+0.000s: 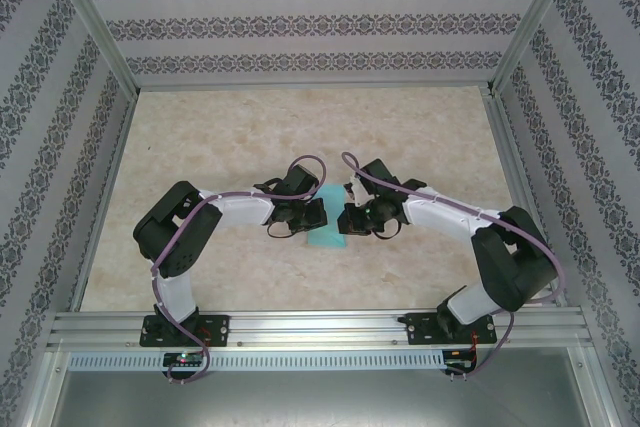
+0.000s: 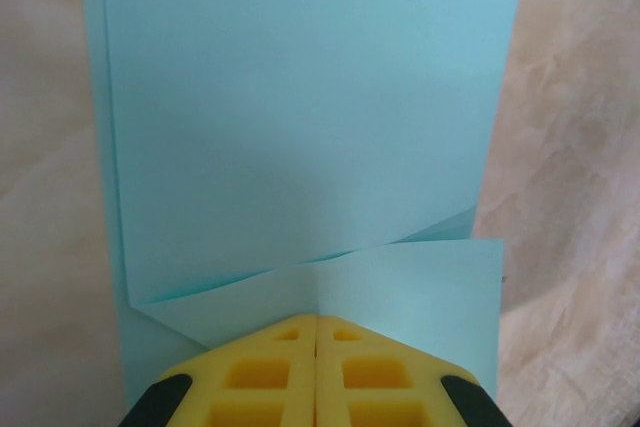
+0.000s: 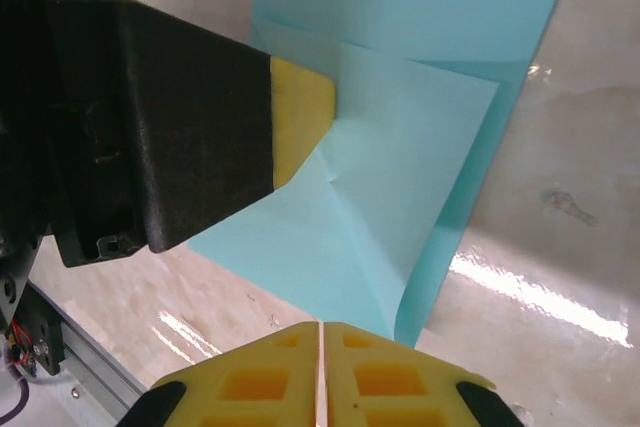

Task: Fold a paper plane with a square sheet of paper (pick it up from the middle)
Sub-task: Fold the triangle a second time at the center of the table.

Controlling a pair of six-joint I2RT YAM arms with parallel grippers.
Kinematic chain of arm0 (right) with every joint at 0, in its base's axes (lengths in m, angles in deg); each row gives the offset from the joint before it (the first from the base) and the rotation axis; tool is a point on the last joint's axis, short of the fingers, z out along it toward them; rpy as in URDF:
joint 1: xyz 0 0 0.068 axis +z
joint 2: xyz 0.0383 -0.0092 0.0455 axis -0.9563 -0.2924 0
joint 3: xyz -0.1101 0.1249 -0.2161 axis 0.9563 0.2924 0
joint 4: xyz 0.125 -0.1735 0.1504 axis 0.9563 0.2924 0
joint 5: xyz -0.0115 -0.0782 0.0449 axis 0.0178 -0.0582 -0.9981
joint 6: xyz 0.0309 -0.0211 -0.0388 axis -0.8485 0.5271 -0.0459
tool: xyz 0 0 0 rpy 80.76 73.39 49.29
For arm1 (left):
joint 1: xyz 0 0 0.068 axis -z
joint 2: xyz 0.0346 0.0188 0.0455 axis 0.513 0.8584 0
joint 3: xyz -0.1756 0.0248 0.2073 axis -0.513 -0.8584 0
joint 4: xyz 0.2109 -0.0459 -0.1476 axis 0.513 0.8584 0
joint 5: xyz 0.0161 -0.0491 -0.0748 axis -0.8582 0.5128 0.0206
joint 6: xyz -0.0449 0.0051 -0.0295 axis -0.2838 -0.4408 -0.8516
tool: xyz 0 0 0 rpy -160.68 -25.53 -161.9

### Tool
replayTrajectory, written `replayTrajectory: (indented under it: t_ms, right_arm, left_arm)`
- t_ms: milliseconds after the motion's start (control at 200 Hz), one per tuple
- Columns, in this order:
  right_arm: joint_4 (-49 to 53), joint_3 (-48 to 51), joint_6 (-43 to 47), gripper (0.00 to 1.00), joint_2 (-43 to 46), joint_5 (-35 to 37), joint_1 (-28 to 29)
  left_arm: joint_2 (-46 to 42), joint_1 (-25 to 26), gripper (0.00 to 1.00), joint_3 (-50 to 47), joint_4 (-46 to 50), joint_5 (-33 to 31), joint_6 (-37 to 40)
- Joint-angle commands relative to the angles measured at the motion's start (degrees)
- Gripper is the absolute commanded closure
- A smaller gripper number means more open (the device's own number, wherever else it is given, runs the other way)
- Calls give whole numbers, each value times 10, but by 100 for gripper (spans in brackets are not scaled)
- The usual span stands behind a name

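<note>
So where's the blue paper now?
Seen from above, the partly folded turquoise sheet lies midway across the table, between the shut left gripper and slightly open right gripper.

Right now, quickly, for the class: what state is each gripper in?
Left gripper: closed, tips on the folded paper; whether it pinches it cannot be told.
Right gripper: slightly open, at the paper's near edge, no grip seen.

beige marble-look table (image 1: 300, 127), striped damask wallpaper (image 1: 300, 22) on 3 sides, plus slotted alu rail (image 1: 320, 322) along the near edge
</note>
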Motion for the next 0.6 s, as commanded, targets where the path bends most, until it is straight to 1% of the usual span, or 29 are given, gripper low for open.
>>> replayTrajectory:
  t_ms: [0,255,460,594]
  right_arm:
    - [-31,-2,-14,91,-31,-14,8]
    - [-41,-10,-17,92,-60,-22,28]
    - [-31,-10,-14,92,-80,-1,27]
    - [-29,-6,-9,91,-89,-9,27]
  left_arm:
    - [30,5,92,-11,40,-32,-10]
    - [33,4,93,-14,39,-31,-12]
    - [35,4,93,-13,39,-31,-13]
    - [35,4,93,-12,43,-30,-13]
